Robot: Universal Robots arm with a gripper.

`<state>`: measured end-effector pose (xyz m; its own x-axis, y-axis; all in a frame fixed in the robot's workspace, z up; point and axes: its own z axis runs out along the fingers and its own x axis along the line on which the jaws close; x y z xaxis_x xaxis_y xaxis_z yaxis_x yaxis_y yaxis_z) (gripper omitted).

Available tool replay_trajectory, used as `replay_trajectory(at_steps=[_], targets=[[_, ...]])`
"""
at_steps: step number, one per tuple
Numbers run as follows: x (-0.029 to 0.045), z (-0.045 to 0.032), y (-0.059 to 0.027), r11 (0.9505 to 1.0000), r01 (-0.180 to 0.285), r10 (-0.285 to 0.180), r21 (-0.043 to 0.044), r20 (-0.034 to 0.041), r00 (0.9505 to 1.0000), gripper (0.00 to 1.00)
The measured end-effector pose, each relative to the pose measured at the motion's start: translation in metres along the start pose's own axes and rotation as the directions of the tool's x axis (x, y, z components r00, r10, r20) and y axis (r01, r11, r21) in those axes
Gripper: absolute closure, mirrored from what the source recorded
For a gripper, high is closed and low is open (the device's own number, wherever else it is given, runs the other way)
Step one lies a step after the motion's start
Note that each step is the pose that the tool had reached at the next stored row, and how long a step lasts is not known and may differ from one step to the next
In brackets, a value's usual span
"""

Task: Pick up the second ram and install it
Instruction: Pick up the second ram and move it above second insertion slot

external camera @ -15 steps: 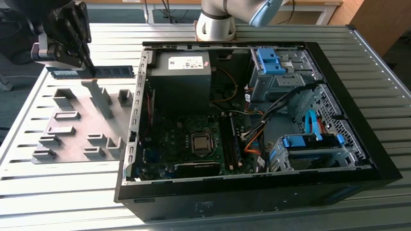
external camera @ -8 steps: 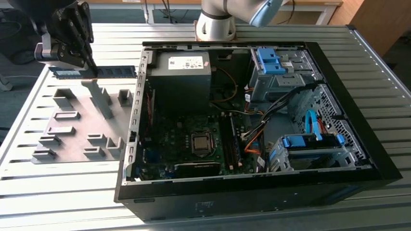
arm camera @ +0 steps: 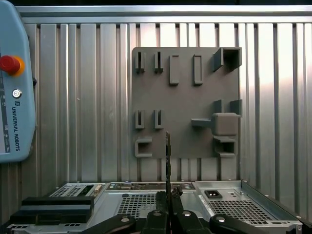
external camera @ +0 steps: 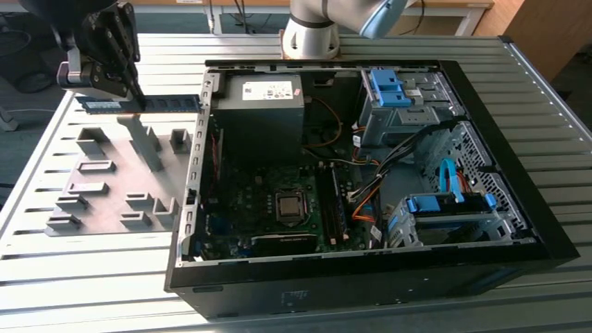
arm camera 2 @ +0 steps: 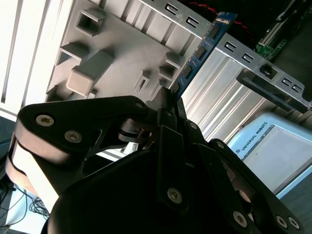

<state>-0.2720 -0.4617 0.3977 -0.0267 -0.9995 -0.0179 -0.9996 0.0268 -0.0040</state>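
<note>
While aloft, hand (external camera: 136,99) grips second ram (external camera: 172,104) (horizontal)

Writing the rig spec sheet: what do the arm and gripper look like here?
The arm is silver-grey and tubular, with a light blue joint cap. The gripper is matte black, a two-finger linkage type: flat jointed bars pinned with silver screw heads, narrowing to thin fingers. A pale grey block sits at its mount in the exterior view.
</note>
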Motion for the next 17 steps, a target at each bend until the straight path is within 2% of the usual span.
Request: replay_trajectory(at_steps=[17], targets=[[-0.0005,0.0001,-0.0176,1.0000,0.000,0.000,0.0000,0.0001,1.0000,0.86]])
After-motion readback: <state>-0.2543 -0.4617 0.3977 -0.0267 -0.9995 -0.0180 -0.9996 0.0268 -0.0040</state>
